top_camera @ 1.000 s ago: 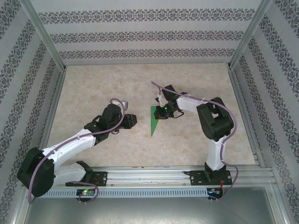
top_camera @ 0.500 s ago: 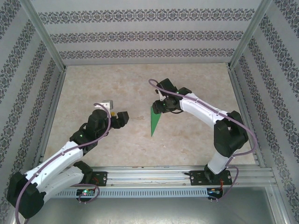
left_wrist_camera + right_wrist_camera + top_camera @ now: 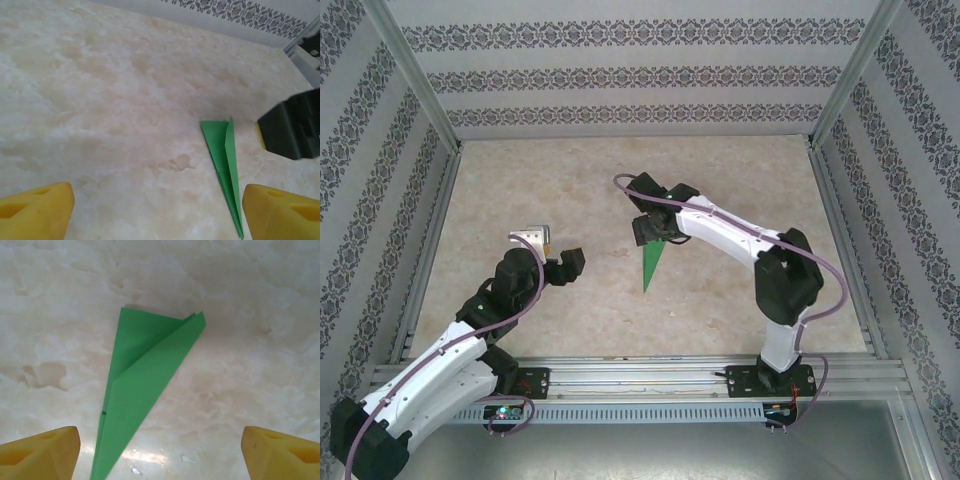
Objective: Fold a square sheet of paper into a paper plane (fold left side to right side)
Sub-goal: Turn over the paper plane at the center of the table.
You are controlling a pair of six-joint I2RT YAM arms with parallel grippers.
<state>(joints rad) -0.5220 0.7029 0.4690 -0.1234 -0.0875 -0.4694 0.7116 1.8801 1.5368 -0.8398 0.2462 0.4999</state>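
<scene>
The green paper lies flat on the marble table as a narrow, pointed paper plane (image 3: 652, 266), its tip toward the near edge. The right gripper (image 3: 648, 230) hovers over the plane's wide far end, open and holding nothing. From the right wrist, the plane (image 3: 142, 385) runs down to the left between the spread yellow fingertips (image 3: 45, 452) of that gripper (image 3: 160, 445). My left gripper (image 3: 570, 263) stands open to the left of the plane, apart from it. In its wrist view (image 3: 157, 205) the plane (image 3: 223, 150) lies beside the right yellow fingertip (image 3: 280, 212).
Patterned walls and aluminium frame posts (image 3: 420, 95) enclose the table on three sides. A metal rail (image 3: 650, 375) with both arm bases runs along the near edge. The right gripper's black body (image 3: 292, 130) shows at the right of the left wrist view.
Both grippers have opened. The left arm has drawn back toward the near left, away from the plane. The right gripper has lifted off the plane, which stays put.
</scene>
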